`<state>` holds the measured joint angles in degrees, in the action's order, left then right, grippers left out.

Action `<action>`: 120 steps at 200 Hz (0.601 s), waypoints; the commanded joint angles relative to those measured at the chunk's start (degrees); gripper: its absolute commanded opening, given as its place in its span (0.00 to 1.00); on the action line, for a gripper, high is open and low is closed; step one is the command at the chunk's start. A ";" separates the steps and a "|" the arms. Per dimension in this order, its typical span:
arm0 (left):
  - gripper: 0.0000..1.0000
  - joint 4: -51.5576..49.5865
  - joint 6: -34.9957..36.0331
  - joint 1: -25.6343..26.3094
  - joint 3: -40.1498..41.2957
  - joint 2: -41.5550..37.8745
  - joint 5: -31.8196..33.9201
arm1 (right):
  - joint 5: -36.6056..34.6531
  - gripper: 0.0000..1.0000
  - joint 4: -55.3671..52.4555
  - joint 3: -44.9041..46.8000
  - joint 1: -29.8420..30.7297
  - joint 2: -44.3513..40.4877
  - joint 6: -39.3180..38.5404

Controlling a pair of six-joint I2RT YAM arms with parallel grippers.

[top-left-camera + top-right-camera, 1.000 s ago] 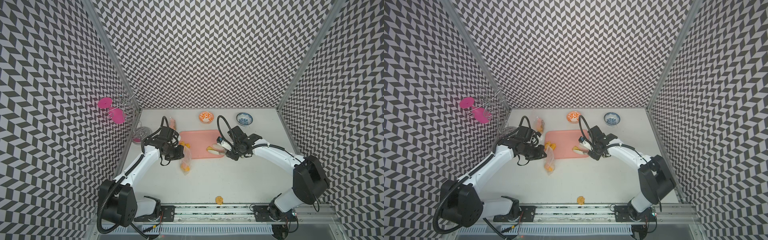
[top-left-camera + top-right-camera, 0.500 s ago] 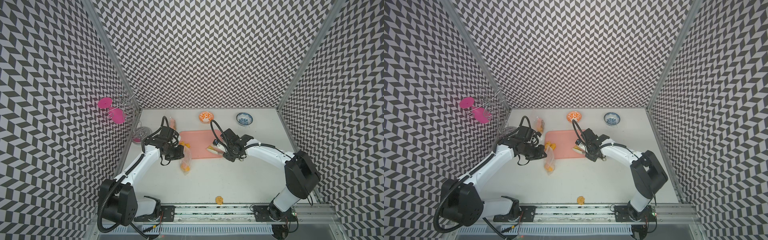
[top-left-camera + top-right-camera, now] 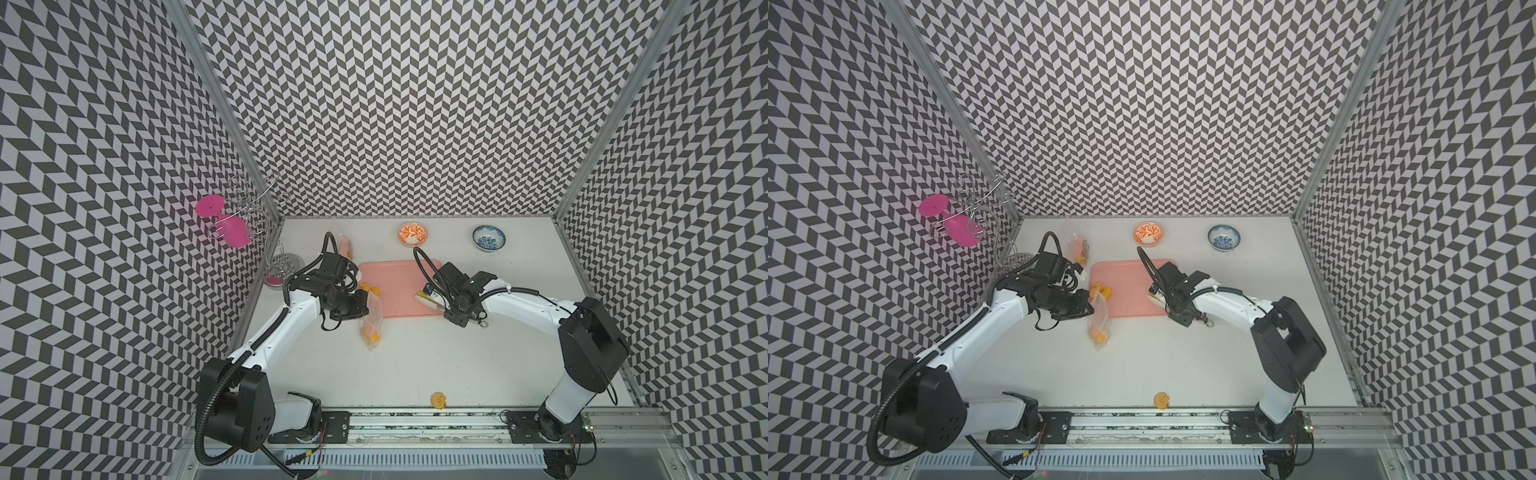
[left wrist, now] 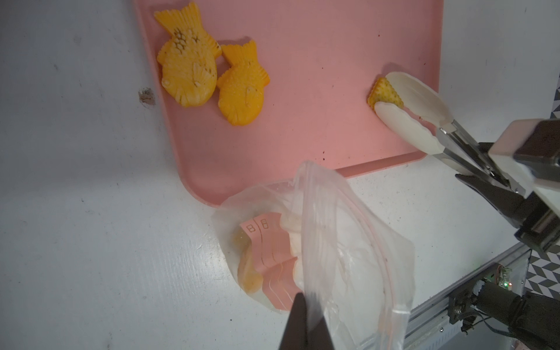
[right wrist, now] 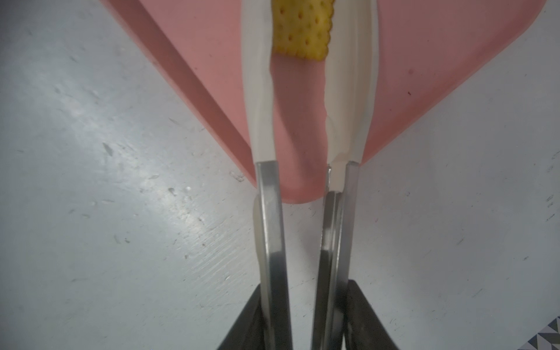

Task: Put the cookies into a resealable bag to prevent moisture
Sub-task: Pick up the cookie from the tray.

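We see the left gripper (image 3: pixel 363 305) pinched shut on the rim of the resealable bag (image 4: pixel 348 242), holding its mouth up off the table at the 8 o'clock corner of the pink tray (image 3: pixel 399 286). A few orange cookies (image 3: pixel 370 332) already lie in the bag's low end. The right gripper (image 3: pixel 453 309) is clamped narrow around the metal arms of the tongs (image 5: pixel 269 212), reaching in from 4 o'clock. The tongs' white tips (image 4: pixel 403 121) sit on either side of a yellow square cookie (image 5: pixel 303 33) that lies on the tray near its 4 o'clock corner; we cannot tell whether they press it. Two fish cookies (image 4: pixel 188 69) touch each other at the tray's 9 o'clock edge. A flower cookie (image 3: pixel 439 400) lies alone at the table's 6 o'clock, just beside the rail. Toward 12 o'clock stand an orange bowl (image 3: pixel 412 233) and a blue bowl (image 3: pixel 489 237), and a second bag (image 3: pixel 345 247) lies at the tray's 11 o'clock.
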<state>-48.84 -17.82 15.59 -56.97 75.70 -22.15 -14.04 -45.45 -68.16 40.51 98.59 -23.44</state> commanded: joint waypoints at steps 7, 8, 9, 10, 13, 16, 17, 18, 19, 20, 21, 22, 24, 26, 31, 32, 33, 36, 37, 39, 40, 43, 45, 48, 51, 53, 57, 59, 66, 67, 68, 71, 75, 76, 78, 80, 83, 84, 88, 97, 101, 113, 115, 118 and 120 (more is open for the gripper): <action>0.00 1.36 0.37 -0.23 0.76 -0.64 0.44 | -4.20 0.36 0.43 -2.28 0.71 -0.65 1.36; 0.00 1.37 0.35 -0.27 0.74 -0.60 0.44 | -4.22 0.36 0.44 -2.31 0.71 -0.66 1.33; 0.00 1.37 0.34 -0.24 0.77 -0.58 0.44 | -4.23 0.35 0.45 -2.32 0.71 -0.71 1.35; 0.00 1.42 0.34 -0.23 0.75 -0.57 0.44 | -4.23 0.35 0.45 -2.28 0.71 -0.74 1.37; 0.00 1.45 0.40 -0.25 0.73 -0.56 0.41 | -4.16 0.35 0.53 -2.33 0.71 -0.83 1.52; 0.00 1.42 0.35 -0.28 0.77 -0.52 0.44 | -4.09 0.34 0.60 -2.40 0.71 -0.90 1.67; 0.00 1.44 0.34 -0.21 0.74 -0.54 0.44 | -4.07 0.34 0.66 -2.41 0.71 -0.97 1.70; 0.00 1.45 0.34 -0.21 0.73 -0.50 0.44 | -4.07 0.34 0.69 -2.37 0.71 -1.00 1.72; 0.00 1.46 0.38 -0.21 0.73 -0.49 0.44 | -4.07 0.34 0.75 -2.35 0.71 -1.06 1.77; 0.00 1.46 0.40 -0.21 0.77 -0.48 0.40 | -4.06 0.34 0.82 -2.38 0.71 -1.09 1.84; 0.00 1.46 0.41 -0.21 0.74 -0.47 0.38 | -4.06 0.33 0.90 -2.35 0.71 -1.14 1.87; 0.00 1.47 0.37 -0.21 0.73 -0.47 0.41 | -4.06 0.33 0.98 -2.34 0.71 -1.22 1.89; 0.00 1.47 0.34 -0.24 0.72 -0.47 0.35 | -4.06 0.33 1.16 -2.33 0.71 -1.36 1.99; 0.00 1.47 0.34 -0.24 0.68 -0.47 0.33 | -4.06 0.33 1.24 -2.22 0.71 -1.44 2.08; 0.00 1.51 0.33 -0.28 0.72 -0.47 0.34 | -3.62 0.32 1.55 -2.23 0.71 -1.82 2.24; 0.00 1.49 0.38 -0.29 0.72 -0.47 0.35 | -3.49 0.32 1.62 -2.23 0.71 -1.91 2.25; 0.00 1.48 0.40 -0.25 0.72 -0.47 0.35 | -3.29 0.32 1.69 -2.24 0.66 -2.00 2.26; 0.00 1.54 0.35 -0.22 0.59 -0.48 0.35 | -2.89 0.32 1.95 -2.17 0.63 -2.21 2.29; 0.00 1.51 0.34 -0.22 0.57 -0.52 0.35 | -2.82 0.32 2.03 -2.16 0.62 -2.32 2.32; 0.00 1.48 0.34 -0.26 0.59 -0.50 0.36 | -2.45 0.32 2.23 -2.18 0.62 -2.52 2.41; 0.00 1.52 0.29 -0.24 0.61 -0.53 0.36 | -2.38 0.32 2.35 -2.16 0.62 -2.56 2.38; 0.00 1.58 0.25 -0.25 0.54 -0.49 0.31 | -2.13 0.32 2.63 -2.03 0.62 -2.87 2.46; 0.00 1.61 0.31 -0.22 0.50 -0.47 0.32 | -1.93 0.32 2.86 -2.01 0.62 -3.03 2.51; 0.00 1.58 0.31 -0.27 0.49 -0.47 0.30 | -1.59 0.32 3.09 -2.01 0.64 -3.31 2.57; 0.00 1.58 0.31 -0.25 0.46 -0.48 0.34 | -1.12 0.32 3.23 -2.05 0.57 -3.58 2.61; 0.00 1.56 0.33 -0.25 0.50 -0.43 0.31 | -0.84 0.32 3.41 -1.93 0.54 -3.75 2.61; 0.00 1.58 0.40 -0.27 0.38 -0.38 0.35 | -0.22 0.32 3.73 -1.97 0.45 -4.05 2.79; 0.00 1.56 0.39 -0.23 0.44 -0.38 0.35 | 0.00 0.32 3.80 -1.95 0.45 -4.20 2.83; 0.00 1.68 0.34 -0.26 0.37 -0.36 0.27 | 1.25 0.32 4.24 -1.89 0.32 -4.79 3.05; 0.00 1.70 0.38 -0.28 0.37 -0.37 0.27 | 1.50 0.32 4.28 -1.84 0.34 -4.84 3.09; 0.00 1.67 0.36 -0.25 0.37 -0.33 0.27 | 1.71 0.32 4.30 -1.87 0.26 -4.96 3.16; 0.00 1.67 0.34 -0.31 0.30 -0.24 0.22 | 2.45 0.32 4.58 -1.76 0.08 -5.31 3.24; 0.00 1.74 0.42 -0.30 0.20 -0.14 0.20 | 3.18 0.32 5.10 -1.55 -0.07 -5.74 3.61; 0.00 1.78 0.38 -0.26 0.20 -0.13 0.19 | 3.38 0.32 5.24 -1.50 -0.12 -5.85 3.68; 0.00 1.74 0.39 -0.27 0.15 -0.14 0.12 | 3.62 0.32 5.45 -1.37 -0.16 -6.14 3.67; 0.00 1.75 0.35 -0.23 0.14 -0.10 0.10 | 3.81 0.32 5.63 -1.30 -0.14 -6.37 3.78; 0.00 1.81 0.39 -0.26 0.04 0.02 0.17 | 4.25 0.32 5.85 -1.16 -0.16 -6.69 3.95; 0.00 1.77 0.36 -0.24 0.03 0.00 0.17 | 4.40 0.32 5.92 -1.13 -0.16 -6.80 3.99; 0.00 1.81 0.36 -0.22 0.02 0.02 0.09 | 5.15 0.31 6.18 -0.88 -0.32 -7.33 4.10; 0.00 2.03 0.38 -0.29 -0.09 0.30 0.02 | 7.52 0.32 6.89 -0.50 -0.79 -8.61 4.62; 0.00 2.08 0.37 -0.24 -0.18 0.45 0.00 | 8.74 0.32 7.29 -0.31 -1.16 -9.22 4.86; 0.00 2.20 0.34 -0.21 -0.53 0.88 -0.16 | 12.18 0.32 8.36 0.44 -1.69 -11.30 5.46; 0.00 2.24 0.40 -0.24 -0.52 0.92 -0.17 | 12.83 0.32 8.51 0.52 -1.74 -11.64 5.67; 0.00 2.26 0.46 -0.27 -0.63 0.97 -0.17 | 13.87 0.32 8.75 0.68 -1.86 -12.15 5.89; 0.00 2.26 0.50 -0.27 -0.63 1.03 -0.24 | 14.68 0.31 8.99 0.77 -1.95 -12.49 6.03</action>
<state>-47.83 -17.82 15.59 -56.64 75.85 -22.17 -7.86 -42.00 -68.23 39.68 91.53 -19.88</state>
